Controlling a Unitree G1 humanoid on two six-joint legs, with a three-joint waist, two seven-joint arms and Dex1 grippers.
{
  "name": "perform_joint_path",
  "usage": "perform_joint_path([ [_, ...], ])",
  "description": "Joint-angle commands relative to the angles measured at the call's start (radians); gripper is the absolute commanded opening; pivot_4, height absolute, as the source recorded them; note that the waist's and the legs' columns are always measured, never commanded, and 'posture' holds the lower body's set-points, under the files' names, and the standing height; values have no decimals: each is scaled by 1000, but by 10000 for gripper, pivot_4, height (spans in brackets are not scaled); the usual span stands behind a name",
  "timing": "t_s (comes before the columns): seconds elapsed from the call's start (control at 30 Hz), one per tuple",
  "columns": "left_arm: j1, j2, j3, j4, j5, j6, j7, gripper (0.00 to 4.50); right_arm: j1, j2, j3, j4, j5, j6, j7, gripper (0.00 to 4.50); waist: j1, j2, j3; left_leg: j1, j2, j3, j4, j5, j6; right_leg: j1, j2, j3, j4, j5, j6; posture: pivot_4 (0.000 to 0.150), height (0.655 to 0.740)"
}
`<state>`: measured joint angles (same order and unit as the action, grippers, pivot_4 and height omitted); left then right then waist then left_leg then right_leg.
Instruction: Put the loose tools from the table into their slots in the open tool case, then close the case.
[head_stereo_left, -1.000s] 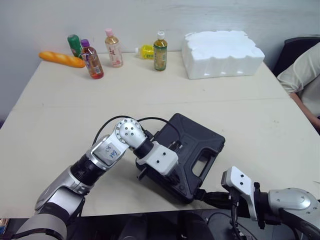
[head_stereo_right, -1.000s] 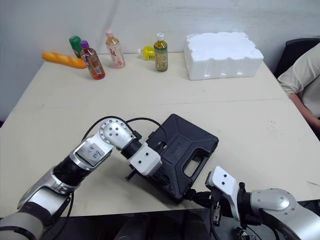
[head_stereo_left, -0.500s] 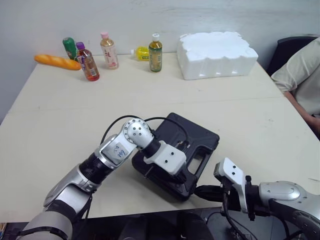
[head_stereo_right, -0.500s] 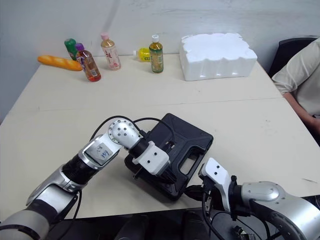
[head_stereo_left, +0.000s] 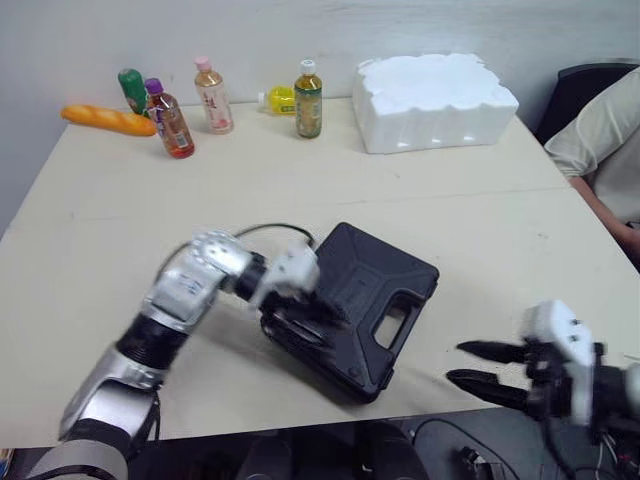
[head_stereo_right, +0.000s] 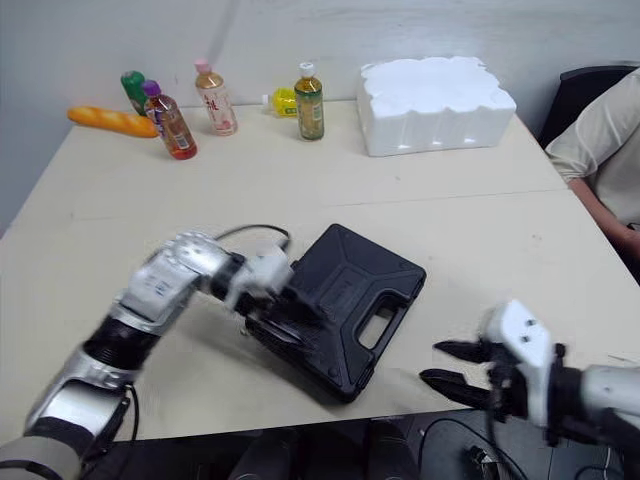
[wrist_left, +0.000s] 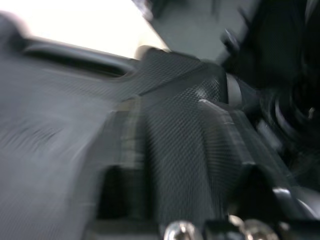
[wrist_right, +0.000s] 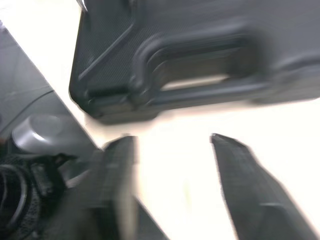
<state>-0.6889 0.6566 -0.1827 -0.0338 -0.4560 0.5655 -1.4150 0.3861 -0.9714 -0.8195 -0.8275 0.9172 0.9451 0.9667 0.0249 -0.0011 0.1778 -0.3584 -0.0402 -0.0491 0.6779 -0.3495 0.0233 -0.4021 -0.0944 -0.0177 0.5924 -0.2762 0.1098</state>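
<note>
You see matt, finely grained black plastic on the tool case; beyond it, the foam block looks rough.

My two head eyes look forward and down from the 6 o'clock edge of the worktop, both taking in the tool case. The left wrist camera sits hard against its shell from 9 o'clock; the right faces its handle from 4 o'clock, close.
</note>
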Motion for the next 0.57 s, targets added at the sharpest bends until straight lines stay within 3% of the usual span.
perform_joint_path([
  [0.03,25,80,168,-39,-133,120,13,42190,8,-31,-183,76,54,7,86,44664,1,0,0,0,0,0,0,0,0,0,0,0,0,0,0,1500,7390],
  [0.07,42,123,201,-48,-139,140,15,44710,2,-49,-217,107,52,9,103,45000,1,0,0,0,0,0,0,0,0,0,0,0,-1,0,0,1500,7390],
  [0.2,90,235,373,-20,-181,209,84,44710,21,-113,-294,209,-23,-38,213,45000,1,-2,4,-2,-1,2,-1,1,-3,-2,-2,2,-2,0,0,1500,7390],
  [0.33,230,366,515,6,-139,137,74,44710,-15,-184,-287,347,-100,-97,267,45000,-5,-3,4,-4,-1,3,-6,2,-5,-8,-2,3,-2,-1,-1,1500,7390],
  [0.57,386,432,624,15,-119,26,66,44710,-105,-218,-193,448,-162,-174,300,45000,3,-1,6,-2,0,4,-14,4,-8,-10,-2,3,-3,-3,-5,1500,7390],
])
